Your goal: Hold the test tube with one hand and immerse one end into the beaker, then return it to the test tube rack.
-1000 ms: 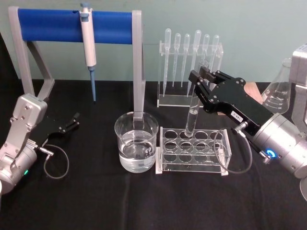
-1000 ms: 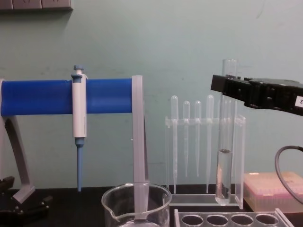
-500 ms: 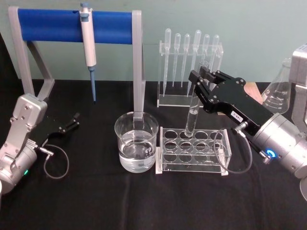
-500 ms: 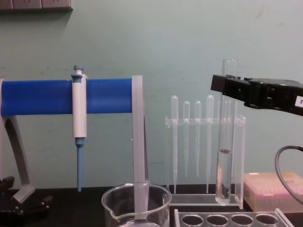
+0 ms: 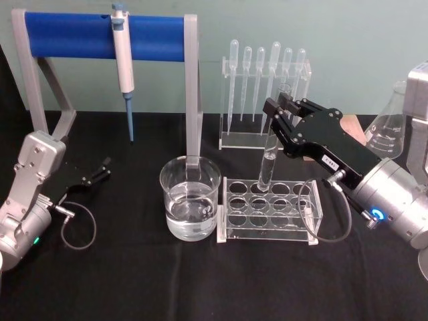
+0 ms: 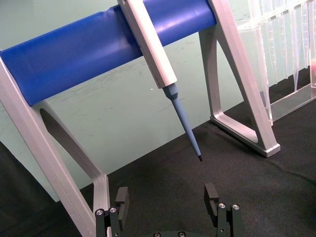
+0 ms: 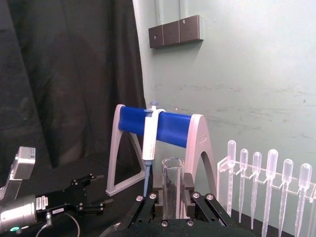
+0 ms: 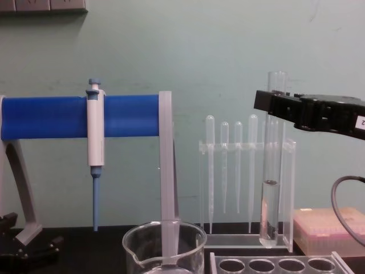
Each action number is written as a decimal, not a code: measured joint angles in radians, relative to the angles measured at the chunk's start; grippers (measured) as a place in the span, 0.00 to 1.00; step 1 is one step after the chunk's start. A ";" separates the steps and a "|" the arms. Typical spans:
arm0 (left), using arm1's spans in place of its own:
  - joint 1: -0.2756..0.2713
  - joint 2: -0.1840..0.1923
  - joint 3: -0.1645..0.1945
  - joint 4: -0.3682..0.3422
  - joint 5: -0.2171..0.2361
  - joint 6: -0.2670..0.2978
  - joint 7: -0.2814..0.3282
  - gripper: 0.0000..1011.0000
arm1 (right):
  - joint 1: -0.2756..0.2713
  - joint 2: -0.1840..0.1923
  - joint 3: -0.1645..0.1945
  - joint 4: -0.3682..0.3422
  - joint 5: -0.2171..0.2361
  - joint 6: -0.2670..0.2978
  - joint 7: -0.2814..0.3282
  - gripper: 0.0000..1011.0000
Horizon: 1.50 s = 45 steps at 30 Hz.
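Observation:
My right gripper [image 5: 275, 115] is shut on the upper part of the test tube [image 5: 269, 157], a clear glass tube holding a little liquid. The tube hangs nearly upright, its round bottom just above a back-row hole of the clear rack [image 5: 267, 208]. From the chest the test tube [image 8: 270, 200] ends slightly above the rack top, with the right gripper [image 8: 276, 108] clamped below its rim. The right wrist view shows the open rim of the test tube [image 7: 173, 182] between the fingers. The beaker [image 5: 190, 199], partly filled with water, stands left of the rack. My left gripper [image 5: 100, 170] rests open at the far left.
A blue-barred stand [image 5: 103, 35] with a white-and-blue pipette [image 5: 123, 60] stands at the back left. A clear holder of plastic droppers [image 5: 264, 87] is behind the rack. A glass flask [image 5: 388, 130] sits at the far right, and a pink box [image 8: 331, 229] lies behind the rack.

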 joint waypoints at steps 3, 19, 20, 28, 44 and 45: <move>0.000 0.000 0.000 0.000 0.000 0.000 0.000 0.99 | 0.000 0.000 0.000 0.000 0.000 0.000 0.000 0.22; 0.000 0.000 0.000 0.000 0.000 0.000 0.000 0.99 | 0.000 0.000 0.000 0.000 0.000 0.000 0.000 0.22; 0.000 0.000 0.000 0.000 0.000 0.000 0.000 0.99 | 0.000 0.000 0.000 0.000 0.000 0.000 0.000 0.22; 0.000 0.000 0.000 0.000 0.000 0.000 0.000 0.99 | 0.000 0.000 0.000 0.000 0.000 0.000 0.000 0.22; 0.000 0.000 0.000 0.000 0.000 0.000 0.000 0.99 | 0.016 -0.003 -0.013 -0.002 0.003 0.006 0.000 0.22; 0.000 0.000 0.000 0.000 0.000 0.000 0.000 0.99 | 0.030 -0.007 -0.024 -0.003 0.004 0.011 0.000 0.22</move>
